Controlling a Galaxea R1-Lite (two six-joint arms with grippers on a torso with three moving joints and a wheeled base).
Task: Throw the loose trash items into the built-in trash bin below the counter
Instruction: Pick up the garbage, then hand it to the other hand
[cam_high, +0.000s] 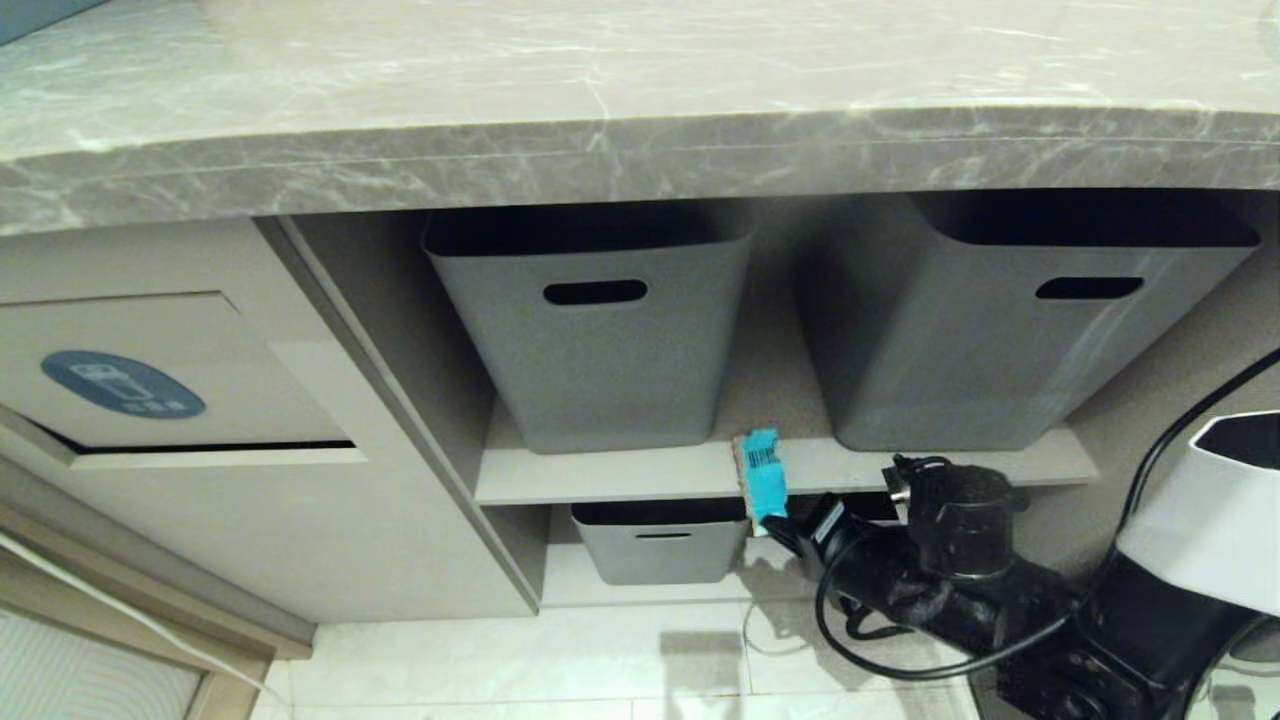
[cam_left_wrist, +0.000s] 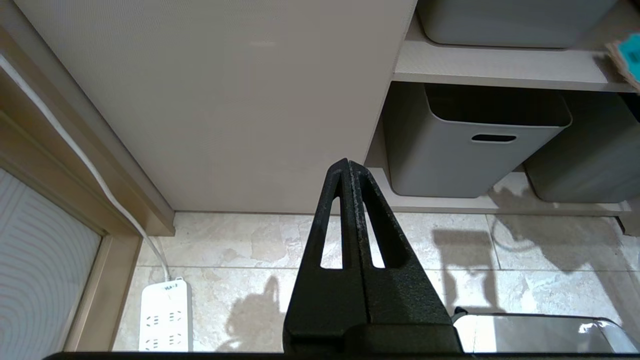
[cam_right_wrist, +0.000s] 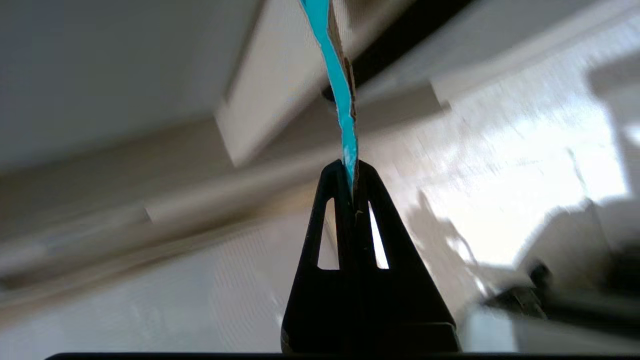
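Right end effector (cam_right_wrist: 352, 172) is clamped on the teal wrapper (cam_high: 764, 476), which sticks up from its tips in front of the shelf (cam_high: 620, 472); the bin flap (cam_high: 150, 380) sits well off to its left, so the drop remains; left end effector (cam_left_wrist: 347, 167) hangs closed, empty.

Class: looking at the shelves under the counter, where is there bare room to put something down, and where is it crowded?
Free: the upper shelf's front strip and the gap between its two grey baskets, the marble counter, the floor tiles. Crowded: by the right tool, shut on the teal wrapper.
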